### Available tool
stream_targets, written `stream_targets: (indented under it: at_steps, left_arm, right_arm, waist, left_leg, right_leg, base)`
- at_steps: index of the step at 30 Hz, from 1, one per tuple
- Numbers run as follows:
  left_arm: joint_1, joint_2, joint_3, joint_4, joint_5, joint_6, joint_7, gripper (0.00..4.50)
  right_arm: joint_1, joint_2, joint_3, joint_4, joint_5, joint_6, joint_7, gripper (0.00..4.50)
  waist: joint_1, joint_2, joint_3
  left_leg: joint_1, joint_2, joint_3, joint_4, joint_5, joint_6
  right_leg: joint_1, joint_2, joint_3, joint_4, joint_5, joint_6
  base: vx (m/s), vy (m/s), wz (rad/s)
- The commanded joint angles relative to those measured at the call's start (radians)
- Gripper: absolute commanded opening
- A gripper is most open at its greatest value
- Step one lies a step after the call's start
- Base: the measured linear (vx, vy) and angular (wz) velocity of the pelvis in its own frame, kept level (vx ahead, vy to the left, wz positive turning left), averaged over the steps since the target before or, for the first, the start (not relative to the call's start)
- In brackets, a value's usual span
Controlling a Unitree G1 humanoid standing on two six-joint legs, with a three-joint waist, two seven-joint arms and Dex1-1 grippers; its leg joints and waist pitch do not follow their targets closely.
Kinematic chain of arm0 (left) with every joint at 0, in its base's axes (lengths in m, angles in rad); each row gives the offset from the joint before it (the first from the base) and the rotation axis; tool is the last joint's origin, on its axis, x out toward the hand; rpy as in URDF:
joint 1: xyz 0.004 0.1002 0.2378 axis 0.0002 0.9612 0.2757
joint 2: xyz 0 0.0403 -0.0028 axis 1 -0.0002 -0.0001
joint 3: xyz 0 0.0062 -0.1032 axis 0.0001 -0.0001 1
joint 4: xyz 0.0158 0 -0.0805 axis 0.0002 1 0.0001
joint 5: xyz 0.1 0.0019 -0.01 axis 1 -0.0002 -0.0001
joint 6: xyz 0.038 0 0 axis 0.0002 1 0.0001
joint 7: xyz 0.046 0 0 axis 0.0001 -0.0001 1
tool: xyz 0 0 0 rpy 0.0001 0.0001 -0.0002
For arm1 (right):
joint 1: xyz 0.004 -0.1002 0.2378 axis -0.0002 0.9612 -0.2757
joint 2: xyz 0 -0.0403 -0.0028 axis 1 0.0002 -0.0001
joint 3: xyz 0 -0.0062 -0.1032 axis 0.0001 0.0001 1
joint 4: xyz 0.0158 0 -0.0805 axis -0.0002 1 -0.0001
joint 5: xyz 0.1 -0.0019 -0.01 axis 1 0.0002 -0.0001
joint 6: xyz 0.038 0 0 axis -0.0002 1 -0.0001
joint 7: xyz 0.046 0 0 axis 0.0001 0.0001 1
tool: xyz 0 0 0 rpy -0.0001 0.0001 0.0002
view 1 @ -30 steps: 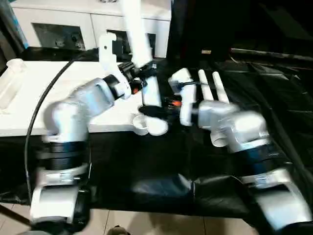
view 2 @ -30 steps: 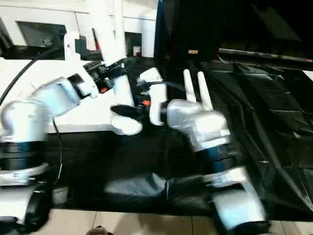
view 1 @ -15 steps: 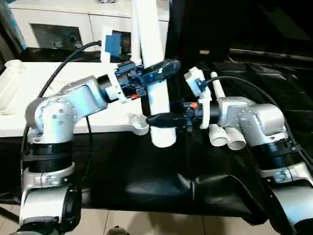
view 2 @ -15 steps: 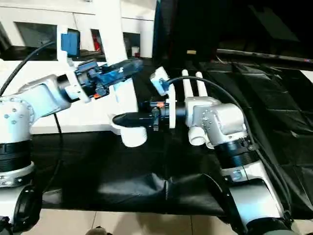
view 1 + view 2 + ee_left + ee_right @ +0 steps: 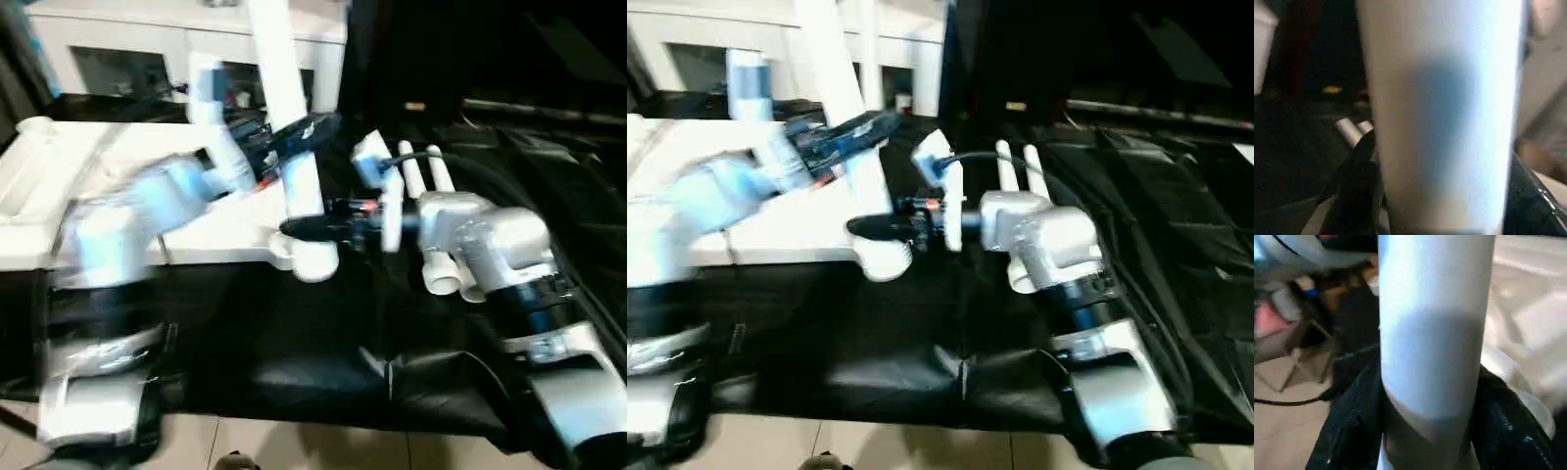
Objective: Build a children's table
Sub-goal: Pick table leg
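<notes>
Left eye view: a white table leg (image 5: 292, 147) stands nearly upright, its wide end at the corner socket (image 5: 284, 257) of the white tabletop (image 5: 118, 196); left pincer (image 5: 304, 132) clamped on the leg higher up, right pincer (image 5: 313, 228) clamped on it low, just above the socket.
Right eye view: two spare legs (image 5: 1019, 176) lie on the black-covered desk (image 5: 1176, 245), beside the right forearm, away from the upright leg; white cabinet (image 5: 686, 49) behind the tabletop.
Left wrist view: leg (image 5: 1440, 117) between the black fingers (image 5: 1359, 191), touching both.
Right wrist view: leg (image 5: 1435, 333) gripped between the fingers (image 5: 1352, 426); tabletop (image 5: 1528, 333) just behind it.
</notes>
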Motion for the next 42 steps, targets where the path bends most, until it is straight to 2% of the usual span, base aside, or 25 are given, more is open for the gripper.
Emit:
stream_targets:
  at_steps: [1, 2, 5, 7, 13, 15, 16, 20, 21, 27, 31, 35, 38, 42]
  left_arm:
    - [-0.006, -0.008, 0.0, -0.001, 0.027, -0.008, 0.042, 2.45]
    - [-0.001, -0.007, -0.008, -0.004, 0.034, -0.007, 0.045, 2.34]
    - [0.005, -0.006, -0.025, -0.01, 0.046, -0.009, 0.049, 2.37]
    - [0.003, -0.026, -0.017, -0.012, 0.041, -0.016, 0.058, 2.07]
    - [-0.002, -0.038, -0.014, -0.009, 0.033, -0.046, 0.041, 1.91]
    - [0.001, -0.027, -0.024, -0.035, 0.014, -0.037, -0.002, 1.89]
    - [0.004, -0.02, -0.035, -0.05, 0.008, -0.034, -0.027, 1.88]
    - [0.014, 0.009, -0.072, -0.085, -0.003, -0.021, -0.096, 1.88]
    - [0.015, 0.015, -0.078, -0.091, -0.006, -0.017, -0.111, 1.87]
    - [0.014, 0.057, -0.11, -0.105, -0.015, -0.026, -0.217, 1.86]
    - [0.015, 0.077, -0.125, -0.119, -0.022, -0.024, -0.256, 1.86]
    - [0.018, 0.085, -0.134, -0.136, -0.033, -0.015, -0.274, 1.86]
    - [0.021, 0.086, -0.138, -0.146, -0.038, -0.009, -0.286, 1.86]
    - [0.022, 0.084, -0.134, -0.149, -0.041, -0.005, -0.292, 1.86]
  right_arm:
    - [-0.009, 0.003, -0.006, -0.012, -0.014, -0.02, -0.029, 1.93]
    - [-0.014, 0.007, -0.008, -0.008, -0.018, -0.021, -0.042, 1.93]
    - [-0.025, 0.01, -0.008, 0.004, -0.023, -0.026, -0.058, 1.93]
    - [-0.031, 0.016, -0.01, 0.009, -0.032, -0.034, -0.073, 1.93]
    - [-0.028, 0.026, -0.012, 0.001, -0.048, -0.041, -0.085, 1.93]
    - [-0.02, 0.026, -0.005, -0.007, -0.063, -0.102, -0.072, 1.93]
    - [-0.019, 0.029, -0.02, -0.007, -0.038, -0.101, -0.053, 2.49]
    - [-0.023, 0.012, -0.046, -0.011, 0.013, -0.055, -0.005, 2.67]
    - [-0.022, 0.004, -0.046, -0.015, 0.021, -0.047, 0.013, 2.87]
    - [-0.001, -0.065, 0.002, -0.028, 0.021, -0.039, 0.139, 3.26]
    - [0.008, -0.086, 0.032, -0.036, 0.014, -0.038, 0.167, 3.26]
    - [0.015, -0.094, 0.05, -0.047, 0.012, -0.03, 0.187, 3.26]
    - [0.018, -0.095, 0.062, -0.052, 0.01, -0.028, 0.204, 3.26]
    - [0.017, -0.089, 0.066, -0.04, 0.007, -0.037, 0.204, 3.26]
  waist:
    - [0.003, 0.007, -0.086]
    - [0.0, 0.005, -0.085]
    - [-0.002, 0.006, -0.086]
    - [-0.003, 0.004, -0.084]
    - [-0.003, 0.004, -0.082]
    - [-0.002, 0.003, -0.082]
    - [-0.003, 0.004, -0.083]
    - [-0.004, 0.005, -0.083]
    - [-0.003, 0.005, -0.083]
    - [-0.002, 0.001, -0.081]
    - [-0.005, 0.0, -0.081]
    - [-0.005, 0.0, -0.082]
    - [-0.003, 0.0, -0.081]
    - [-0.002, -0.001, -0.08]
  left_leg:
    - [0.003, 0.018, -0.001, -0.063, -0.068, -0.045]
    - [0.0, 0.018, -0.001, -0.062, -0.058, -0.043]
    - [0.001, 0.017, 0.001, -0.061, -0.057, -0.038]
    - [0.001, 0.017, 0.001, -0.061, -0.063, -0.035]
    - [0.002, 0.018, 0.001, -0.063, -0.083, -0.034]
    - [0.001, 0.018, 0.001, -0.063, -0.08, -0.035]
    - [0.002, 0.019, 0.001, -0.063, -0.079, -0.035]
    - [0.003, 0.02, 0.002, -0.062, -0.075, -0.023]
    - [0.006, 0.021, 0.003, -0.062, -0.074, -0.02]
    - [0.001, 0.017, 0.004, -0.061, -0.081, -0.018]
    - [0.002, 0.019, 0.003, -0.061, -0.081, -0.017]
    - [0.001, 0.019, 0.003, -0.06, -0.064, -0.011]
    - [0.001, 0.019, 0.004, -0.059, -0.071, -0.011]
    - [0.001, 0.018, 0.004, -0.061, -0.086, -0.015]
  right_leg:
    - [0.071, -0.081, 0.061, -0.067, -0.108, -0.079]
    - [0.073, -0.081, 0.061, -0.064, -0.073, -0.096]
    - [0.072, -0.081, 0.06, -0.063, -0.059, -0.116]
    - [0.074, -0.081, 0.061, -0.064, -0.064, -0.117]
    - [0.072, -0.083, 0.061, -0.069, -0.11, -0.11]
    - [0.072, -0.084, 0.061, -0.069, -0.114, -0.105]
    - [0.071, -0.085, 0.061, -0.067, -0.111, -0.106]
    - [0.07, -0.083, 0.062, -0.064, -0.083, -0.125]
    - [0.069, -0.082, 0.062, -0.063, -0.08, -0.131]
    - [0.073, -0.082, 0.062, -0.068, -0.113, -0.118]
    - [0.072, -0.083, 0.06, -0.069, -0.137, -0.116]
    - [0.072, -0.082, 0.061, -0.064, -0.093, -0.134]
    - [0.071, -0.081, 0.06, -0.065, -0.102, -0.141]
    - [0.072, -0.083, 0.061, -0.07, -0.148, -0.123]
  base:
    - [0.0, 0.0, 0.0]
    - [0.0, 0.0, 0.0]
    - [0.0, 0.0, 0.0]
    - [0.0, 0.0, 0.0]
    - [0.0, 0.0, 0.0]
    - [0.0, 0.0, 0.0]
    - [0.0, 0.0, 0.0]
    - [0.0, 0.0, 0.0]
    - [0.0, 0.0, 0.0]
    - [0.0, 0.0, 0.0]
    - [0.0, 0.0, 0.0]
    - [0.0, 0.0, 0.0]
    - [0.0, 0.0, 0.0]
    - [0.0, 0.0, 0.0]
